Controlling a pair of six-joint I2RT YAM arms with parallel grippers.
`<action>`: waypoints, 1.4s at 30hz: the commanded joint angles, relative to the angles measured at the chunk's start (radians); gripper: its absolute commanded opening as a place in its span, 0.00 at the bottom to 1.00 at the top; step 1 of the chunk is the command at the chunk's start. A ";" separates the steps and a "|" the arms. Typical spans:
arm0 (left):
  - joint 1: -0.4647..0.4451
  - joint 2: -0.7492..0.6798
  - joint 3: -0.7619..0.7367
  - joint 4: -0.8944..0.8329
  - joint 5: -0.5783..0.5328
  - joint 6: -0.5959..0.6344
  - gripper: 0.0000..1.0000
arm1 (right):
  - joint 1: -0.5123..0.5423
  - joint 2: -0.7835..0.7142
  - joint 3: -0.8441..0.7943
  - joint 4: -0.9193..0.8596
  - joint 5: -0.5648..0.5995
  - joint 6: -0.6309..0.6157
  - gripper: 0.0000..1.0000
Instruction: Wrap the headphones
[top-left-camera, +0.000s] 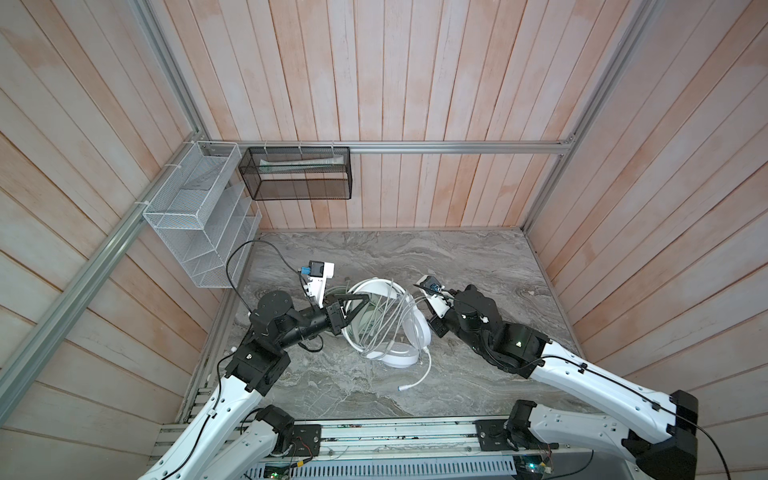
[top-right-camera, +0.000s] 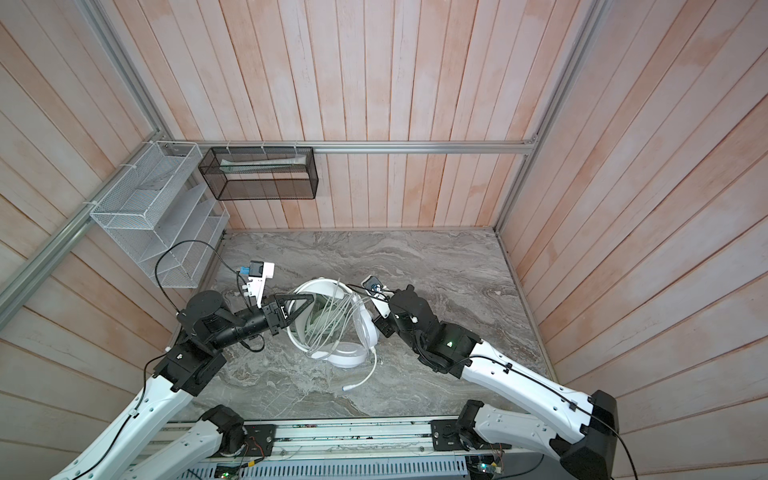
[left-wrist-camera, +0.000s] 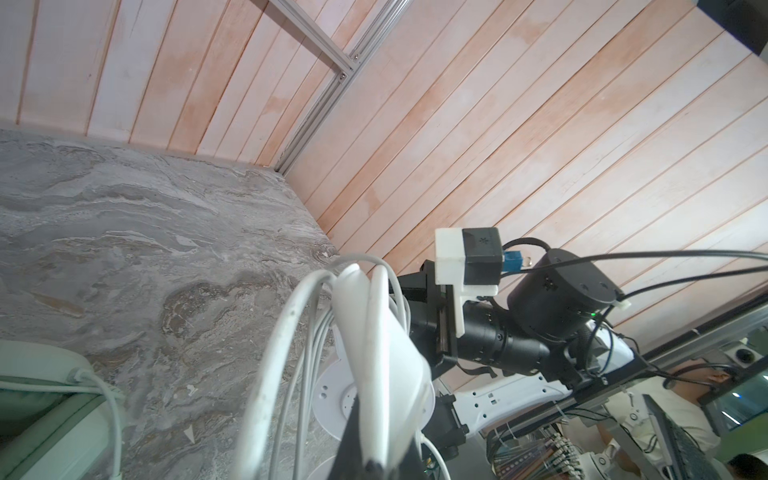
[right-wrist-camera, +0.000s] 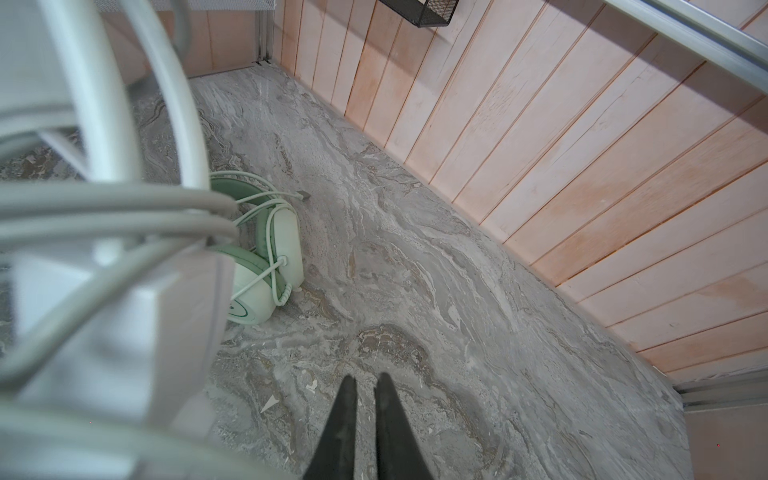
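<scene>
The white headset (top-left-camera: 399, 358) (top-right-camera: 347, 357) sits in the middle of both top views, a little below centre, held up above the grey marble table (top-left-camera: 478, 270). Its thin headband arches up and to the left, and one ear cup is low at the front. That cup does not touch the table. Its pale cord (top-left-camera: 380, 326) runs in several loose loops across the headband and cups. The free end trails towards the lower edge of the frame and finishes in a plug (top-left-camera: 402, 388) hanging above the marble. The mint-green headset (right-wrist-camera: 253, 299) lies flat on the table just beside and partly under the white one. Its own cord is wound over its cups, and a corner of it shows in the left wrist view (left-wrist-camera: 37, 374). The left gripper (top-left-camera: 365, 297) reaches in from the left, its jaws pinched together on the headband of the white headset. The right gripper (right-wrist-camera: 365, 380) is just to the right of the white headset, its fingers a narrow slit apart with nothing between them and only bare marble beyond. Well apart, in the upper left of the top views, a white wire rack (top-left-camera: 187, 216) and a black mesh basket (top-left-camera: 299, 174) hang on the wooden walls.
</scene>
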 joint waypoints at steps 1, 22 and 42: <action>0.003 -0.006 0.057 0.107 0.048 -0.072 0.00 | -0.005 -0.010 0.005 0.022 -0.019 0.016 0.12; -0.001 0.066 -0.061 -0.027 -0.035 0.082 0.00 | -0.003 0.007 0.298 -0.125 -0.094 -0.053 0.00; -0.113 0.086 -0.118 -0.048 -0.064 0.133 0.00 | -0.045 0.225 0.570 -0.124 -0.148 0.005 0.00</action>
